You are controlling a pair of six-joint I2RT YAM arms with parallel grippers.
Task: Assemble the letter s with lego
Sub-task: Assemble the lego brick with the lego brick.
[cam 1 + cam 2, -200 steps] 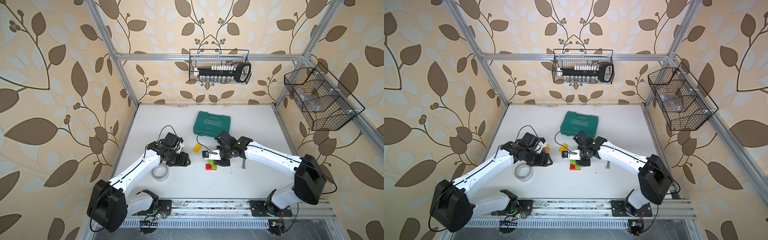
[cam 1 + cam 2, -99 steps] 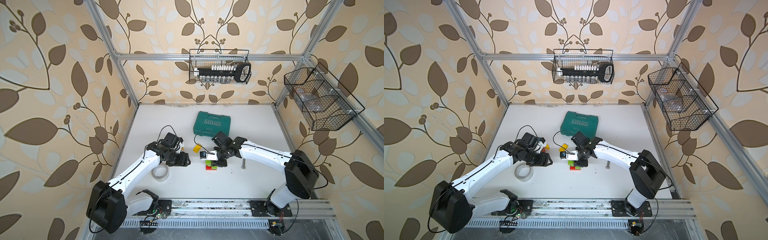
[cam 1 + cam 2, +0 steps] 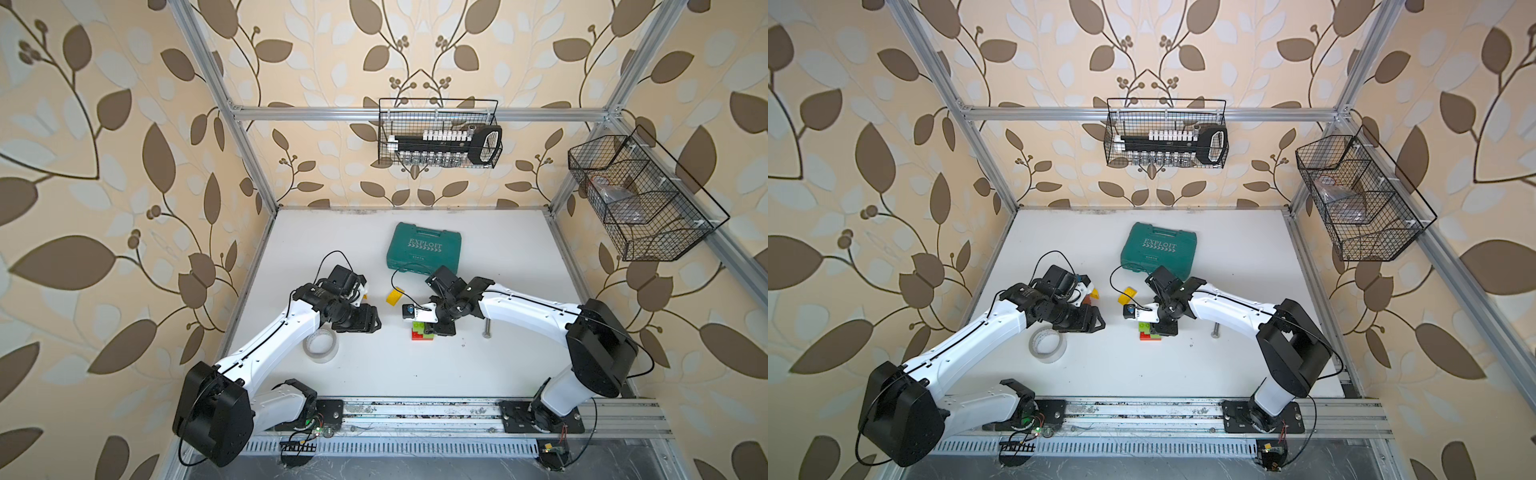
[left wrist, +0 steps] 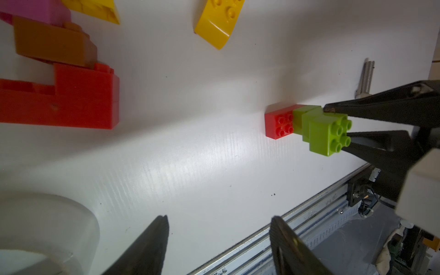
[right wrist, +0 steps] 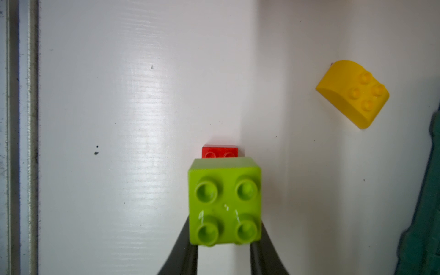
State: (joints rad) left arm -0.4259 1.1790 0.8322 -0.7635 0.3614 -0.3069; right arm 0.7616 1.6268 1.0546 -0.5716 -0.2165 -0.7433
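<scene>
Barely changed around the stack since a second ago. Drawn inward and back instead: the elbow (image 3: 598,349) of the right arm, now further from the bench's (image 3: 457,374) right edge. Same places as before for the left arm (image 3: 282,332), the bolt (image 3: 486,328) and the tape roll (image 3: 319,344).

Clamped narrow in the right gripper (image 5: 225,242): a square green brick (image 5: 225,202), near the middle of the bench, between the tool case (image 3: 426,248) and the front rail. Studs up, facing the right wrist camera; as wide as deep, so no long axis of its own. Sits over a lower green brick (image 4: 301,119), and that on a red brick (image 4: 278,125) flat on the bench. Four red studs bare on the side toward the left arm. Steps up from red to green, with the stack's long axis running across the bench from one arm to the other. Pressed home or only resting on top: cannot tell.

Spread wide with nothing between the fingers: the left gripper (image 4: 219,217), low over the bench beside the tape roll, aimed toward the stack.

Well apart from the stack, lying alone, studs up: a yellow curved brick (image 5: 352,94). Heaped beside the left wrist: a long red brick (image 4: 47,107), a brown brick (image 4: 50,45) and a pink brick (image 4: 35,9).
</scene>
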